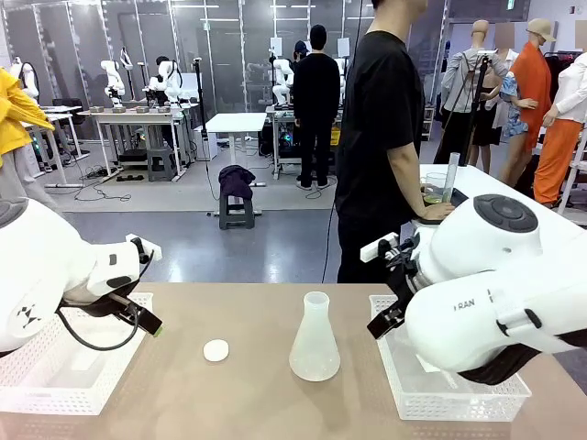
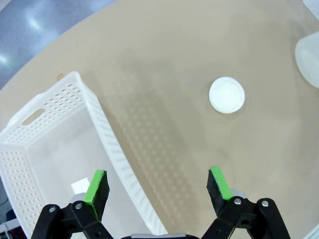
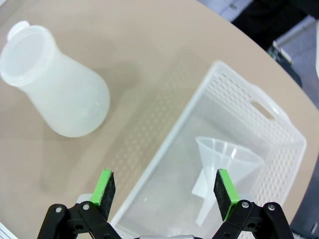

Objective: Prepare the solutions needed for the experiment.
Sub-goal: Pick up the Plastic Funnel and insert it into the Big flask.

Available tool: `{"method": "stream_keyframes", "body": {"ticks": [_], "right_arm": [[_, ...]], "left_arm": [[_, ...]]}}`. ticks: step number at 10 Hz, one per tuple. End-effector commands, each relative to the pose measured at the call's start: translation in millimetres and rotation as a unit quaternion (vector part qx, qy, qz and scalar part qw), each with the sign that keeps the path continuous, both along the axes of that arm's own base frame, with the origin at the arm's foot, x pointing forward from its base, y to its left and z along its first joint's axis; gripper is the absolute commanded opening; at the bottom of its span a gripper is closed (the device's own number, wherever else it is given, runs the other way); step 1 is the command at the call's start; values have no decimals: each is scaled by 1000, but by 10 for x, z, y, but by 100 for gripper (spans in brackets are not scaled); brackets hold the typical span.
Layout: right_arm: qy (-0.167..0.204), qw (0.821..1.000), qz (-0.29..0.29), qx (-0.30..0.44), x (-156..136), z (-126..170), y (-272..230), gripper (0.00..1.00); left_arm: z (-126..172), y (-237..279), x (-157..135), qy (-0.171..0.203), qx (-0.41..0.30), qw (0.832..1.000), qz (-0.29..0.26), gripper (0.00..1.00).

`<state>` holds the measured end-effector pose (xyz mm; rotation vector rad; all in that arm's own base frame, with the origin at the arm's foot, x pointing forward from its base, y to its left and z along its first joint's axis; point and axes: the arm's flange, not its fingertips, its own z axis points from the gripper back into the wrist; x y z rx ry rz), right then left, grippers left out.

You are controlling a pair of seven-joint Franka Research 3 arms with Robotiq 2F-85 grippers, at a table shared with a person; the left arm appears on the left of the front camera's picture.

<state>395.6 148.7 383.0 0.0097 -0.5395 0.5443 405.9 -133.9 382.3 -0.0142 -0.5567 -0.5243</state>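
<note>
The left gripper (image 2: pixel 159 181) and right gripper (image 3: pixel 167 181) both hang with pads spread wide, holding nothing. The right one hovers over a white perforated plastic basket (image 3: pixel 239 87), with a clear plastic funnel (image 3: pixel 227 159) at one o'clock and a frosted-clear conical flask (image 3: pixel 55 94) at ten o'clock. The funnel probably comes next: pinch its cone wall squarely and lift it clear of the basket wall. No pale yellow solutions show in the flask. The person's clear labware (image 1: pixel 438 186), at two o'clock beyond the table, is too small to read.
</note>
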Motion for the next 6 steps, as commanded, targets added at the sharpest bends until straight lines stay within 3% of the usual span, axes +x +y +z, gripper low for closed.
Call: {"method": "stream_keyframes", "body": {"ticks": [1,3,6], "right_arm": [[5,995,-95,-4,-192,359,121,100],[-23,992,-125,-10,-385,675,138,100],[-51,989,-137,-32,-572,889,185,100]], "left_arm": [[213,-64,-293,11,-5,1000,12,100],[400,-42,-503,6,-16,1000,11,100],[548,80,-696,14,-4,1000,13,100]]}}
